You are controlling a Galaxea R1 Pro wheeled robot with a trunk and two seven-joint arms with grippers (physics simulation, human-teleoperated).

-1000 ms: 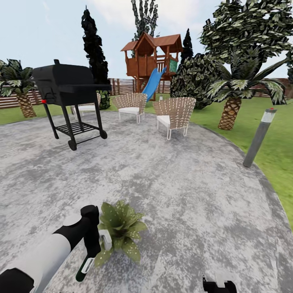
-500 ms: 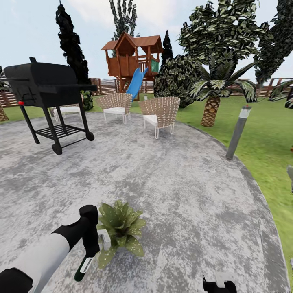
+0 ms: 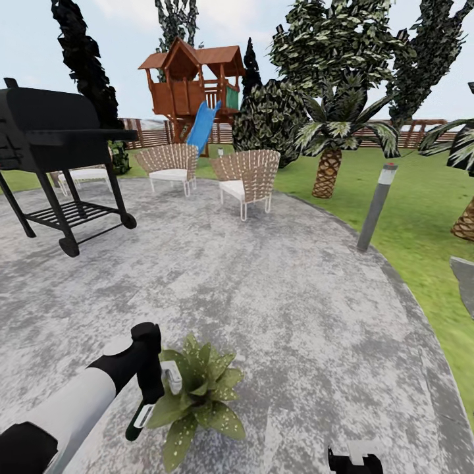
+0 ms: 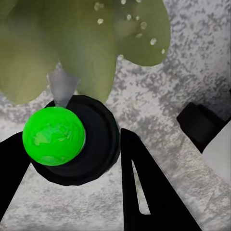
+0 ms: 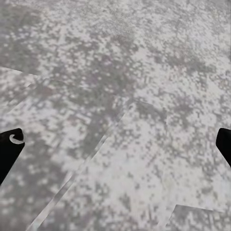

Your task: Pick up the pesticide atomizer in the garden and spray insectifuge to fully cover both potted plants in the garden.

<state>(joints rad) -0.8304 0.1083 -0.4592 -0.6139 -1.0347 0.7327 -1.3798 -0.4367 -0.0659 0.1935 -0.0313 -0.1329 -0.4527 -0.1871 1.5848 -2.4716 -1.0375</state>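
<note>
My left gripper point(image 3: 150, 397) is shut on the pesticide atomizer point(image 3: 139, 421), a dark green bottle with a pale stripe and a grey-white head point(image 3: 172, 378). It hangs tilted right against one potted plant point(image 3: 201, 395), a low rosette of speckled green leaves on the garden's round grey patio point(image 3: 296, 296). In the left wrist view the atomizer point(image 4: 72, 144) sits end-on between the black fingers point(image 4: 144, 192), beside the plant's leaves point(image 4: 91, 43). My right gripper point(image 5: 115, 144) stands open over bare paving, and its top peeks in at the head view's lower edge point(image 3: 355, 461).
A black grill point(image 3: 52, 138) stands at the far left of the patio. Two wicker chairs point(image 3: 247, 178) sit at its back, with a grey post lamp point(image 3: 376, 205) at its right edge. Lawn point(image 3: 421, 217), palms point(image 3: 332, 141), a wooden playhouse with a slide point(image 3: 191, 85) and a fence lie beyond.
The whole picture has slid left, so the camera has turned right. The left gripper keeps hold of the atomizer beside the plant, which now looks slightly nearer.
</note>
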